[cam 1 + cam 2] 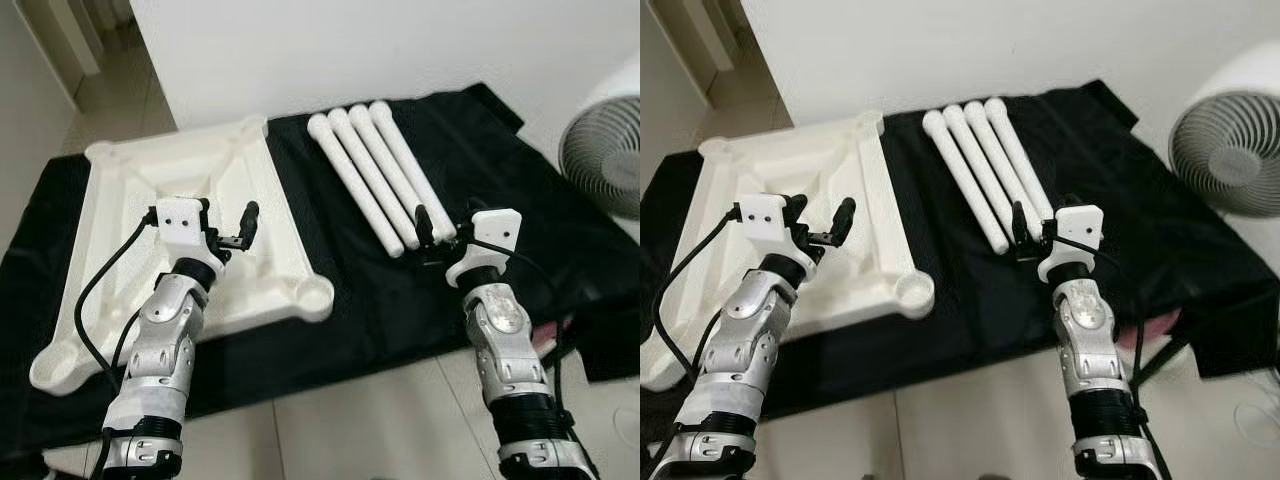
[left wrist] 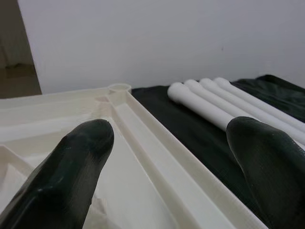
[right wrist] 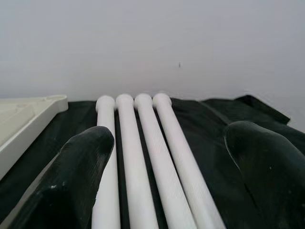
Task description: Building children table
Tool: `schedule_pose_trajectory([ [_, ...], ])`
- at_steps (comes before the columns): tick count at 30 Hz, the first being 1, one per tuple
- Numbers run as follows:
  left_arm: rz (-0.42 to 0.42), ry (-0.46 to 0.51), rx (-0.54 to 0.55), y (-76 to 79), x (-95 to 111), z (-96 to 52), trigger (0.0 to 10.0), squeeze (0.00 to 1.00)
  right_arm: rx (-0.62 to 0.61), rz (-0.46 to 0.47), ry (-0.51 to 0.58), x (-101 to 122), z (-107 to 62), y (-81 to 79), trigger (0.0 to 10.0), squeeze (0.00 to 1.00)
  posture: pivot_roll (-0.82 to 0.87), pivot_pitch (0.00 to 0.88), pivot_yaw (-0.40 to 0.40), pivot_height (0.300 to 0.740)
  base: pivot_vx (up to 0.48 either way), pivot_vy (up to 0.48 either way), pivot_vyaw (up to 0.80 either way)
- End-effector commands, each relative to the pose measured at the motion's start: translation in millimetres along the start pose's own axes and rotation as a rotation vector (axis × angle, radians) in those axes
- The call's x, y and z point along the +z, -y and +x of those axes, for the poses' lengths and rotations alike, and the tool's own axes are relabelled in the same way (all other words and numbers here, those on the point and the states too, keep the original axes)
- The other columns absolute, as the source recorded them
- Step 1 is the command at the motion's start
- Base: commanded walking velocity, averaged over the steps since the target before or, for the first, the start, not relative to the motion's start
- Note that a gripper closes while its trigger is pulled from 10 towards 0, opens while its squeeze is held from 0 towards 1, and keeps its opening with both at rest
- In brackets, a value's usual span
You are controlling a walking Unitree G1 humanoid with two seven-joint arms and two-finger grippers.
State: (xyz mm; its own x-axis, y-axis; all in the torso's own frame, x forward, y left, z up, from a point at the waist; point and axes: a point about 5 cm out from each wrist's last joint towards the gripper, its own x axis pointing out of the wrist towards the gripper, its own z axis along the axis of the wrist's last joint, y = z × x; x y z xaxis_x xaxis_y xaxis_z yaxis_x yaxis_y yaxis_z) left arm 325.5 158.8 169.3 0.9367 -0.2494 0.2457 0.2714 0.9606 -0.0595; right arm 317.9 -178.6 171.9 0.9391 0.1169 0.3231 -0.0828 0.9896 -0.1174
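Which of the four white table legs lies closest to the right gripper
The outermost white round leg, farthest from the white tabletop: its near end lies right by the open right gripper.

Head downward; wrists low, wallward

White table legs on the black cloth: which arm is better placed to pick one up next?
Right, likely. The right end effector hangs open at the near ends of the four white cylindrical table legs, aimed along them. The left end effector is open over the upturned white plastic tabletop.
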Motion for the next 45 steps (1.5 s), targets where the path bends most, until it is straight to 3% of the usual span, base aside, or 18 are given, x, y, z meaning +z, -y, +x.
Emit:
schedule_pose_trajectory([
  [1,0.005,-0.025,0.023,-7.8,-3,-4.1,10.0,0.00,0.015,0.016,-0.017,-4,-0.1,-7.1,10.0,0.00,-0.08,0.047,0.073,0.740,0.000,0.000,0.00],
  [5,-0.005,-0.029,0.004,-5.5,-4,-4.4,10.0,0.00,0.011,0.032,-0.032,-5,0.3,-6.8,10.0,0.00,-0.08,0.047,0.073,0.740,0.000,0.000,0.00],
  [11,0.021,-0.061,-0.130,9.7,-5,-5.1,10.0,0.00,0.047,0.011,-0.075,-6,5.8,-6.4,10.0,0.00,-0.08,0.050,0.075,0.740,0.000,0.000,0.00],
  [21,0.055,-0.087,-0.192,13.8,-6,-6.3,10.0,0.00,0.089,0.035,-0.105,-6,7.6,-8.6,10.0,0.00,-0.08,0.056,0.079,0.740,0.000,0.000,0.00],
  [33,0.083,-0.100,-0.291,30.3,-4,-8.9,10.0,0.00,0.041,0.084,-0.310,-28,9.2,0.6,10.0,0.00,-0.08,0.059,0.075,0.740,0.000,0.000,0.00],
  [45,0.083,-0.072,-0.291,30.9,7,-6.3,10.0,0.00,0.187,0.120,-0.408,-34,10.3,-8.1,10.0,0.00,-0.08,0.058,0.073,0.740,0.000,0.000,0.00],
])
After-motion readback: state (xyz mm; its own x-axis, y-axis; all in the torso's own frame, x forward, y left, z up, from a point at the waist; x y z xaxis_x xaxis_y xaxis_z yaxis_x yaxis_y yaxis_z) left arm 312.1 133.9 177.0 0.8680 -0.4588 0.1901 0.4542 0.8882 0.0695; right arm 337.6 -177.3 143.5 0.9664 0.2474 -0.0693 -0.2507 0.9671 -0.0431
